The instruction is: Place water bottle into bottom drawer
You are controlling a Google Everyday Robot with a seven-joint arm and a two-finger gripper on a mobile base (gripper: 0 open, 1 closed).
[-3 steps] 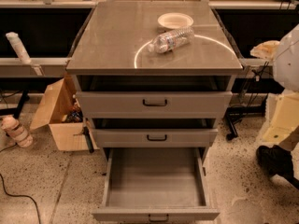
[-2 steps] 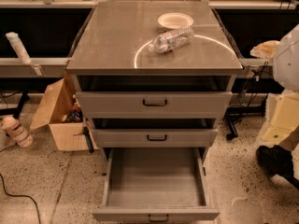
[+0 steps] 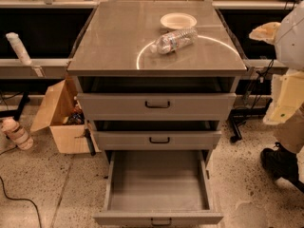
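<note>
The small clear ribbed plastic water bottle [image 3: 173, 41] lies on its side on the grey metal cabinet top [image 3: 114, 37], just beside the shallow white bowl [image 3: 178, 20]; lying flat, it probably rests steady enough for a pinch across its body. The wide grey bottom drawer [image 3: 156, 184] stands pulled out below the two upper grey drawers [image 3: 156, 106], evidently ready to receive the bottle; the robot's pale arm [image 3: 287, 94] hangs at the right edge beside the cabinet; the gripper, somewhere on that arm, is well apart from the bottle; it is spread wide open.
</note>
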